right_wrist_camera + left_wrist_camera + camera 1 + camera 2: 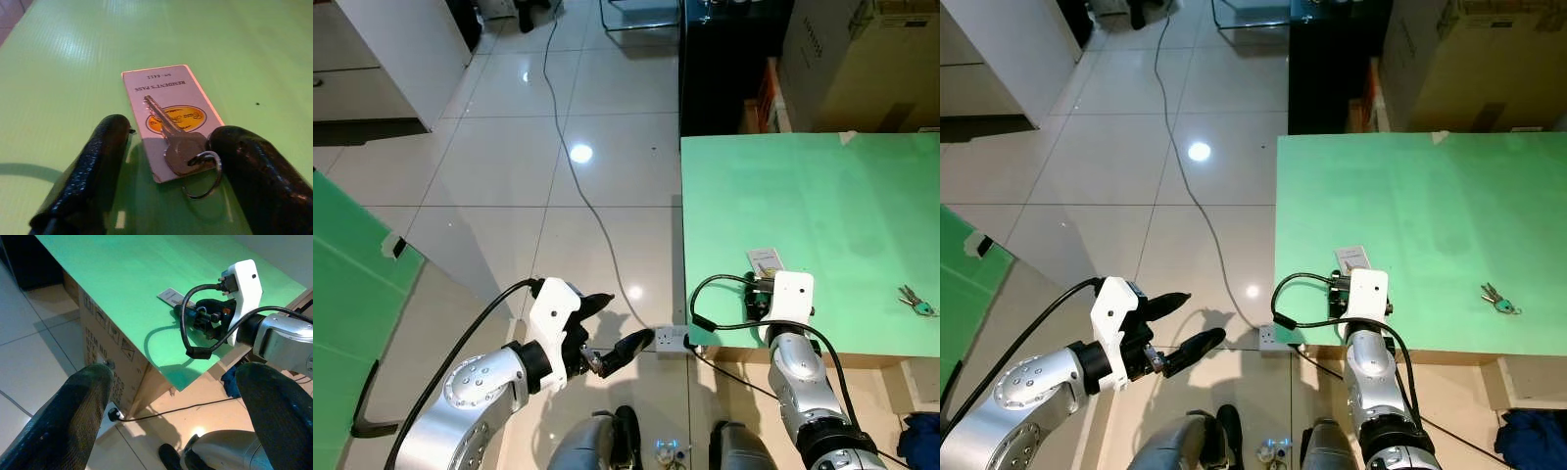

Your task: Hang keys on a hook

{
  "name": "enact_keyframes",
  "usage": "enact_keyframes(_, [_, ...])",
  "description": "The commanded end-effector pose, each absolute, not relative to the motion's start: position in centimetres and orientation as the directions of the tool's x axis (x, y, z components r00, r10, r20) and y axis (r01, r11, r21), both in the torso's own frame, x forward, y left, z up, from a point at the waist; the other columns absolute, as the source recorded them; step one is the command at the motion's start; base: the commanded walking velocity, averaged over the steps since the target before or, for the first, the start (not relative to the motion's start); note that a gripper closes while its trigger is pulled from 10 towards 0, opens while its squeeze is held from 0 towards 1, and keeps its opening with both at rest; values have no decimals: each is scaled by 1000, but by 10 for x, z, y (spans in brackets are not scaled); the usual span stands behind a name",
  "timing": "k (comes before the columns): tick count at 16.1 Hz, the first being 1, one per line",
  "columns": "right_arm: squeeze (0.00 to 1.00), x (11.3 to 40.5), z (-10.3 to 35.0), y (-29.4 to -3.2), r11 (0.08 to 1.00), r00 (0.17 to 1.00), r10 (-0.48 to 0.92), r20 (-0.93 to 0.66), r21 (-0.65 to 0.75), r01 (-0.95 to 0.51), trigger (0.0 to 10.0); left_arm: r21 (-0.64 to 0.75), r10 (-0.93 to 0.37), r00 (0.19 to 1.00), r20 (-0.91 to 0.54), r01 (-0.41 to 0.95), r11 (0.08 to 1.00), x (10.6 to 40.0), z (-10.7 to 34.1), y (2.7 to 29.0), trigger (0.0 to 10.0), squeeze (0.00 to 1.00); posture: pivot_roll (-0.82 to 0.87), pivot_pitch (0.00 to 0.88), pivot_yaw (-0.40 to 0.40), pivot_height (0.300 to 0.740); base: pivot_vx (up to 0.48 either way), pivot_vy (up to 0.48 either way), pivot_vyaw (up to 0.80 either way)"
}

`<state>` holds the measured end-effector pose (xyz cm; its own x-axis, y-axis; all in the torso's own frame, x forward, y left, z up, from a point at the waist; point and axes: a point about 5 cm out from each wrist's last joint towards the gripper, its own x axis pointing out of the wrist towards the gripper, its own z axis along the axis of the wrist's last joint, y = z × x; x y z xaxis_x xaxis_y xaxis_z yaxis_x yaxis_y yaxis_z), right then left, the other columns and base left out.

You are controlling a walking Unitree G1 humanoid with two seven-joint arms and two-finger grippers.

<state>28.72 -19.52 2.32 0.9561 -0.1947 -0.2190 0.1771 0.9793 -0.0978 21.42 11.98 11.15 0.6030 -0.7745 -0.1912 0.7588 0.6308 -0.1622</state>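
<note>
Right claw [166, 169], fingers apart, straddles a silver key [172, 138] lying on a resident's pass [168, 105]; left claw [607, 333] hangs open.

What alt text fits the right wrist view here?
The right gripper rests open on a green table, its two black fingers either side of a silver key on a ring, which lies on a card printed "Resident's Pass".

Green desk [822, 196] on the right, tiled floor [509, 176] to its left with a grey cable [570, 157] running from far down to a white power strip [672, 339] by the desk's near-left corner. White pass card [166, 112] near the desk's near edge; cardboard box [862, 59] far right, green panel [342, 294] at left.
</note>
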Motion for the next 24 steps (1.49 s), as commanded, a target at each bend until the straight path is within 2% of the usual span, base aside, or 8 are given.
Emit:
enact_keyframes(1, [0, 283, 21, -194, 974, 950, -218, -223, -104, 199, 0, -162, -775, 597, -208, 760, 629, 212, 107, 120, 10000, 0, 3, 186, 127, 724, 0, 0, 0])
enact_keyframes(11, [0, 276, 25, -186, 971, 950, -228, -213, -122, 206, 0, -148, -763, 612, -208, 751, 643, 218, 104, 117, 10000, 0, -6, 169, 125, 724, 0, 0, 0])
enact_keyframes(12, [0, 276, 20, -191, 967, 939, -244, -241, -130, 218, 549, -138, -755, 620, -215, 746, 652, 220, 102, 117, 10000, 0, -2, 169, 122, 724, 0, 0, 0])
enact_keyframes(13, [0, 277, 26, -198, 962, 942, -263, -207, -133, 239, 10000, -136, -728, 653, -209, 717, 683, 224, 102, 118, 10000, 0, -7, 162, 116, 724, 0, 0, 0])
enact_keyframes(14, [890, 275, 32, -201, 960, 949, -263, -175, -141, 240, 10000, -141, -705, 679, -205, 692, 708, 227, 101, 121, 10000, 0, -11, 156, 110, 724, 0, 0, 0])
enact_keyframes(15, [1000, 260, 56, -202, 957, 972, -228, -52, -197, 214, 10000, -144, -624, 759, -184, 608, 781, 238, 102, 130, 10000, 0, -32, 135, 95, 724, 0, 0, 0])
enact_keyframes(19, [1000, 208, 79, -208, 945, 969, -246, 18, -220, 244, 10000, -164, -524, 836, -163, 501, 850, 269, 95, 121, 10000, 0, -144, 15, 61, 724, 0, 0, 0])
enact_keyframes(24, [1000, 190, 91, -215, 942, 972, -234, 10, -246, 229, 10000, -277, -403, 899, -170, 348, 896, 284, 82, 119, 10000, 0, -210, 0, 56, 724, 0, 0, 0])
